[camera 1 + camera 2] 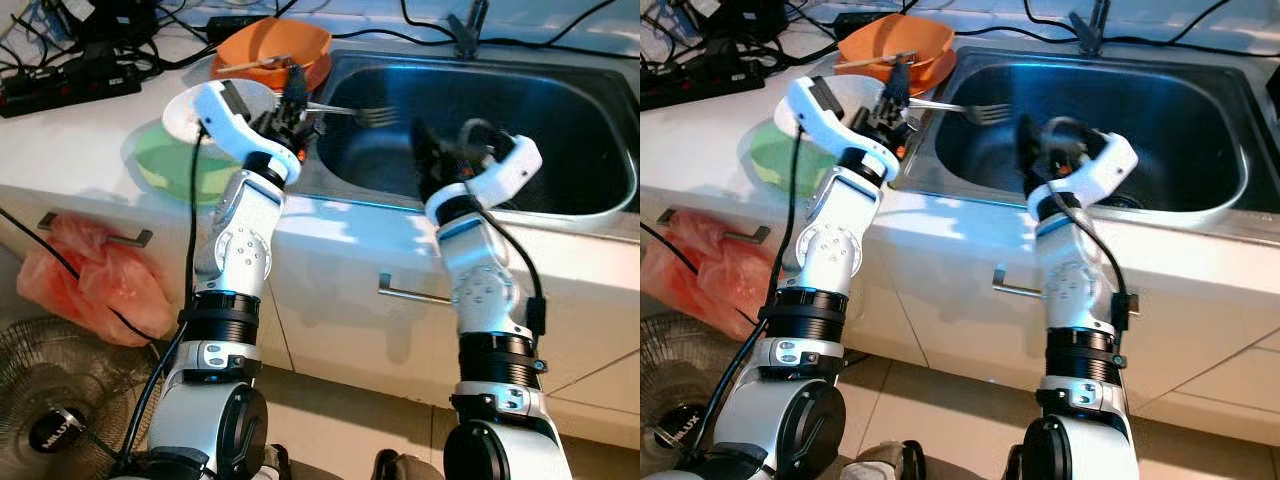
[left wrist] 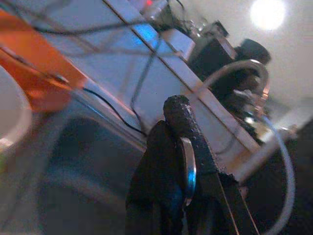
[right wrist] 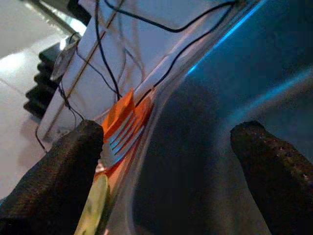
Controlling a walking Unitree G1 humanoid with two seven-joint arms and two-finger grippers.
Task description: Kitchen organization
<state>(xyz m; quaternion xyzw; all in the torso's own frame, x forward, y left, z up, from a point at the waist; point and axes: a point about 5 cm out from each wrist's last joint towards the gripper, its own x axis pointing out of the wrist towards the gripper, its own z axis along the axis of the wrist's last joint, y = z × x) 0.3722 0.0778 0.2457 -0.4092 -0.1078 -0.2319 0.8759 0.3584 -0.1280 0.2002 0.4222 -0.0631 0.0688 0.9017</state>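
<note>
Bright, bluish light glares off the counter (image 1: 90, 150), while both wrist views look soft, perhaps motion-blurred.

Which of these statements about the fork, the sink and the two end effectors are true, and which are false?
1. The left end effector holds a fork by its handle. True.
2. The fork's tines point out over the sink. True.
3. The right end effector is shut on a spoon. False: its fingers stand open and hold nothing.
4. The orange bowl lies inside the sink. False: it sits on the counter beside the sink.
5. A pink plastic bag hangs at a cabinet handle below the counter. True.
</note>
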